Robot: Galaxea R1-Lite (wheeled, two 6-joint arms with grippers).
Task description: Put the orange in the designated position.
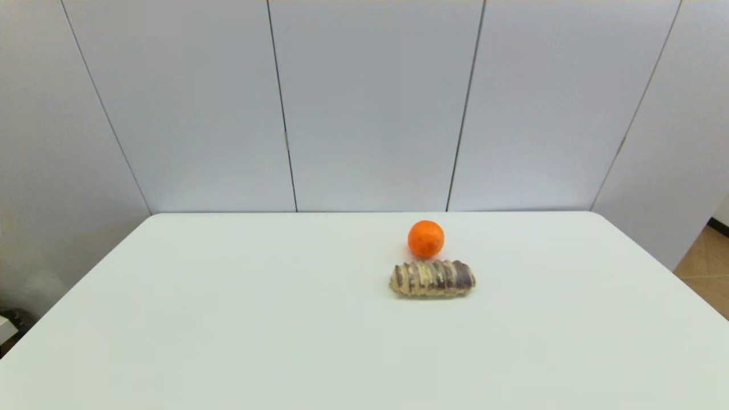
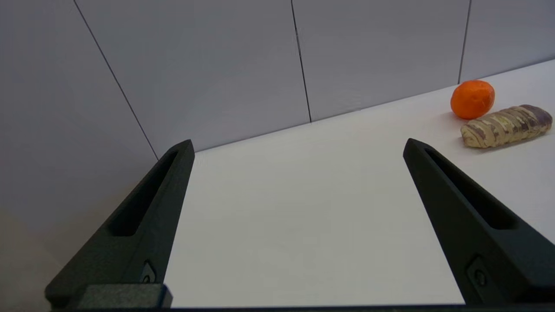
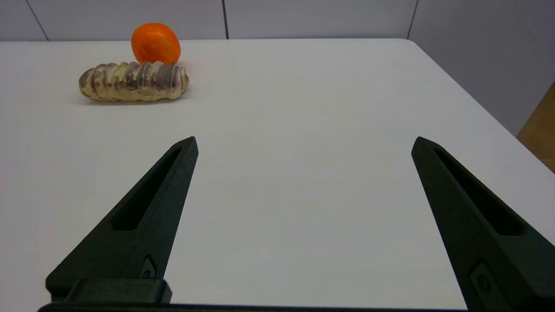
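Two items sit on the smooth white worktop (image 1: 228, 319), right of centre toward its far edge: the round, dimpled orange (image 1: 425, 238) just behind a ridged brown-and-cream bread roll (image 1: 432, 278). Left gripper (image 2: 298, 147) hangs high and right gripper (image 3: 304, 144) lower near the front edge, jaws wide apart and empty, both arms out of the head view.

— What stands behind the plain white table with rounded corners (image 1: 228, 319)?

— A wall of pale grey flat panels (image 1: 376, 102), split by thin dark seams; more panels angle in on both sides.

— And the floor?

— A strip of tan tiled floor (image 1: 706, 273) shows past the table's right edge, below a dark skirting line.

— Light?

— Soft and even, with faint shadows.
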